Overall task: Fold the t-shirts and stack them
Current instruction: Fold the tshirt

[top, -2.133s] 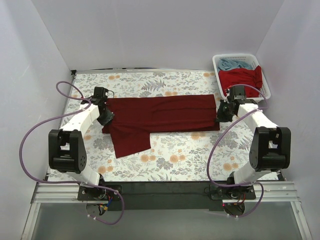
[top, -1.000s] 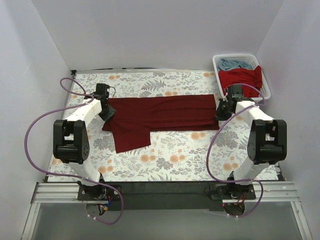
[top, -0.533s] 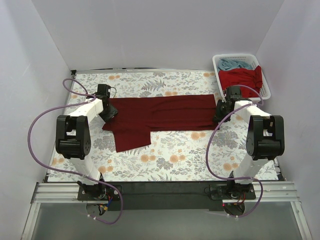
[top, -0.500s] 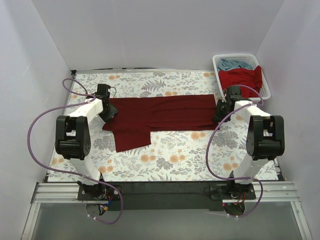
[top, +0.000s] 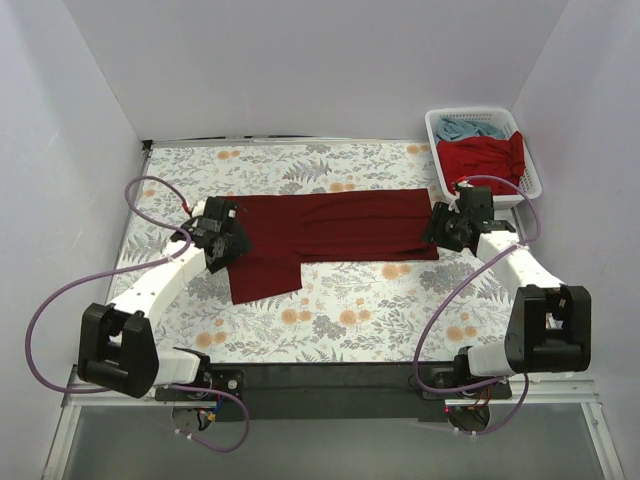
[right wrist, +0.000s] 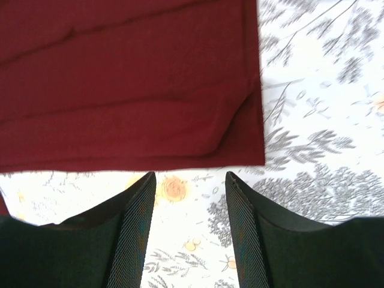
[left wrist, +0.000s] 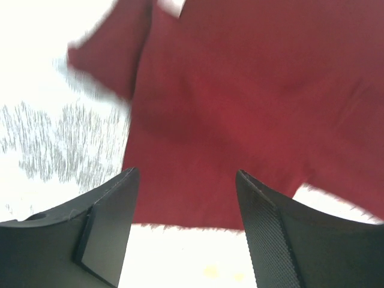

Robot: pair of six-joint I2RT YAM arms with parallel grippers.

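Observation:
The dark maroon t-shirt (top: pixel 330 225) lies flat on the table as a long folded strip, with a sleeve flap spread toward the near left. My left gripper (top: pixel 222 245) hovers over its left end, open, with nothing between the fingers (left wrist: pixel 185 180); blurred maroon cloth (left wrist: pixel 240 108) lies beneath and beyond it. My right gripper (top: pixel 445 228) is at the shirt's right end, open and empty (right wrist: pixel 190 180), just off the near hem of the shirt (right wrist: pixel 132 84). A red t-shirt (top: pixel 485 155) and a light blue t-shirt (top: pixel 470 128) sit in the basket.
The white lattice basket (top: pixel 433 122) stands at the far right corner. A floral table cloth (top: pixel 350 300) covers the table. White walls close in the left, back and right sides. Purple cables loop beside both arms.
Both grippers have opened and let go of the maroon shirt's ends. The right gripper has stayed in place, the left one shifting over the sleeve area.

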